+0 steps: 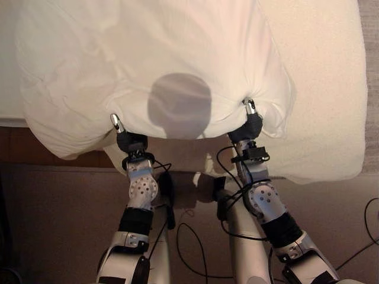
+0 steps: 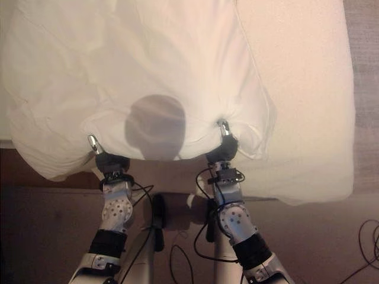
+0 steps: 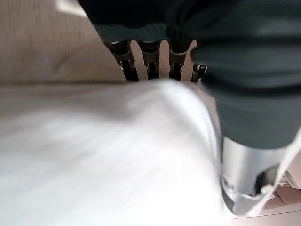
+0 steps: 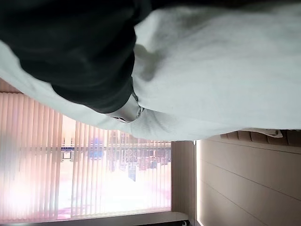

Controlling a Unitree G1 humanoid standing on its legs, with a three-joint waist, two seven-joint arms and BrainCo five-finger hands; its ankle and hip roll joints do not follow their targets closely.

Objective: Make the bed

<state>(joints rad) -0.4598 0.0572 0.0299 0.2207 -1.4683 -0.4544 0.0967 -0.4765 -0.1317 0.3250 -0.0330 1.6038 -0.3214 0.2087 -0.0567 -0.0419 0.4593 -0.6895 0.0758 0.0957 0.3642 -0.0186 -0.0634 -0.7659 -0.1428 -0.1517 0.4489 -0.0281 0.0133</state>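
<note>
A big puffy piece of white bedding lies over the near side of the bed; I cannot tell whether it is a pillow or a folded duvet. Its near edge hangs past the mattress edge. My left hand is open around that edge at the lower left, thumb up over the cloth, which bunches around it. My right hand grips the same edge further right, where the cloth puckers. In the left wrist view the fingers reach under the white cloth. The right wrist view has the thumb pressed into the cloth.
A cream sheet covers the mattress to the right of the bedding, ending at a near corner. Dark wood of the bed frame shows under the left side. Brown floor lies on my side of the bed. Window blinds show past the right hand.
</note>
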